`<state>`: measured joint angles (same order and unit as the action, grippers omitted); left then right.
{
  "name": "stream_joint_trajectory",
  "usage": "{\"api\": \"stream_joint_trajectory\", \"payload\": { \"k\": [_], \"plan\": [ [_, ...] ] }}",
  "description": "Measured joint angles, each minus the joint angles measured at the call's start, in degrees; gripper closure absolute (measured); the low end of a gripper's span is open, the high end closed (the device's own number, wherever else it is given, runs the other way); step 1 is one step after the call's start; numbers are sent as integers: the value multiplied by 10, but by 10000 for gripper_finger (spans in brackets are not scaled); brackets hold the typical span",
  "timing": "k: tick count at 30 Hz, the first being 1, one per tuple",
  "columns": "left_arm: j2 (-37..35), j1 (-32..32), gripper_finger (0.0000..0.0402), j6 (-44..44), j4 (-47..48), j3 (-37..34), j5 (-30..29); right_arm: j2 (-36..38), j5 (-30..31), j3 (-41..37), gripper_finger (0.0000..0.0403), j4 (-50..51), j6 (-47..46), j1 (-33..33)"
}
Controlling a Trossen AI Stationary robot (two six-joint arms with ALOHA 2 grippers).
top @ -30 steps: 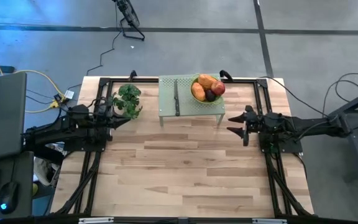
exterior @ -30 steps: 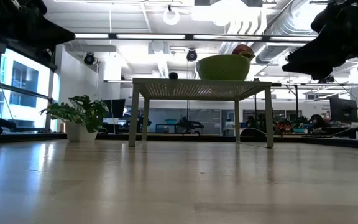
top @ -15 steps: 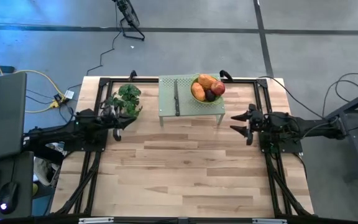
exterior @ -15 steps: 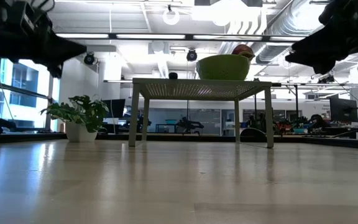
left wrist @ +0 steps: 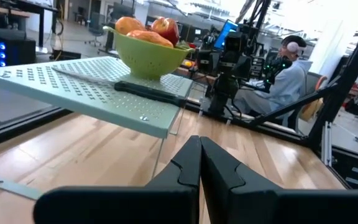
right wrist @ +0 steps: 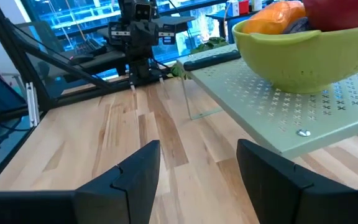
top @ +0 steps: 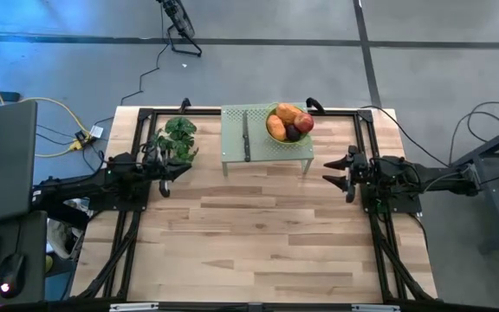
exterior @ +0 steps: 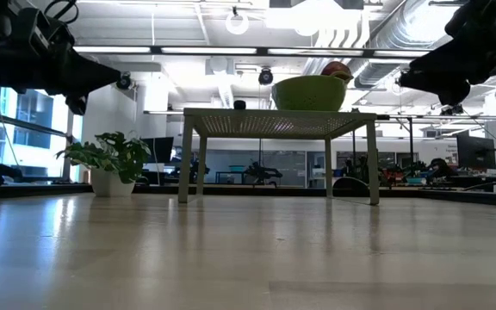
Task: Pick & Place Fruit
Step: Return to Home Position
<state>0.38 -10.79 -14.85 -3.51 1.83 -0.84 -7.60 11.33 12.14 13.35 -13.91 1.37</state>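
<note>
The fruit lies heaped in a green bowl: orange pieces, a red apple and a dark purple one. The bowl stands on a pale green perforated stand at the table's far middle. My left gripper hovers shut over the table left of the stand; in the left wrist view its fingertips meet. My right gripper hovers open right of the stand; the right wrist view shows a wide gap between its fingers. Both are clear of the bowl.
A black-handled knife lies on the stand beside the bowl. A green leafy plant stands at the table's far left, close to my left gripper. Bare wood spreads over the table's near half. A seated person shows beyond the table.
My left gripper has come down lower over the table near the plant. My right gripper has drawn back slightly toward the table's right edge. The fruit, bowl and stand have kept still.
</note>
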Motion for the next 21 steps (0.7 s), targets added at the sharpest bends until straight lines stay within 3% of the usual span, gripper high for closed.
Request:
{"api": "stream_joint_trajectory", "payload": {
  "k": [21],
  "plan": [
    [0,0,401,-4,35,-7,0,0,-45,0,197,-1,-25,0]
  ]
}}
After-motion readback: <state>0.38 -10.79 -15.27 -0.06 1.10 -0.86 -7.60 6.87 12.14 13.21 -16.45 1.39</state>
